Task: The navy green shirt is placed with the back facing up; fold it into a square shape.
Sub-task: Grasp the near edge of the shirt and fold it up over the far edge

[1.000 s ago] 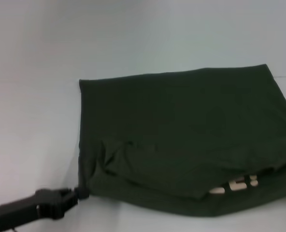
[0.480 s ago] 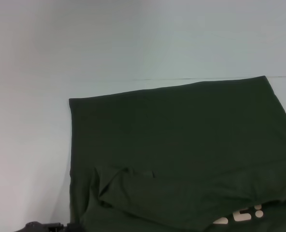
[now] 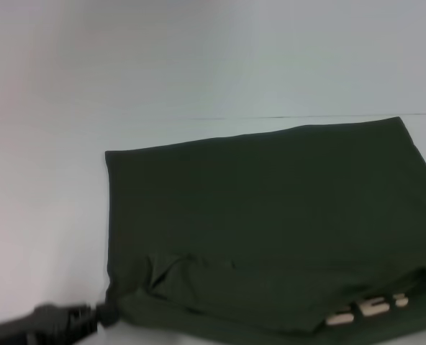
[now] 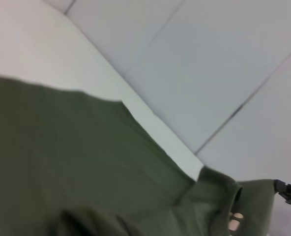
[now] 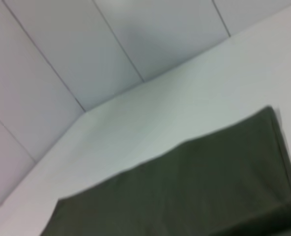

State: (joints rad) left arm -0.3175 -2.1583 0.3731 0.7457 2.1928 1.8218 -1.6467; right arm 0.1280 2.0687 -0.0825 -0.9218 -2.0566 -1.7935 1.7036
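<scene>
- The shirt (image 3: 270, 230) lies on the pale desk (image 3: 47, 215), already folded into a broad dark-green slab, with its near edge running off the bottom of the head view.
- The left tool (image 3: 101, 315) sits at the shirt's near left corner, touching it. It looks clamped on that corner, since the cloth draws to a point there.
- A second ago the tool was at this same corner. Half a second ago it had nearly slipped below the head view's edge, and now it shows a little more again. The whole scene also sits lower in the head view than a second ago.
- The shirt's outline has barely altered across these moments. The far edge is straight, and a small pucker stays just inside the held corner.
- A pale print (image 3: 368, 309) shows at the shirt's near right, where the under layer peeks out below the top layer. It was visible a second ago too.
- The right tool shows only at the right edge of the left wrist view, holding the cloth. The right wrist camera shows only the shirt's far part and bare desk.
- My reading is that the left tool is carrying the raised corner to fold the near edge over. The shape is still wider than deep, so at least one more fold seems needed.
</scene>
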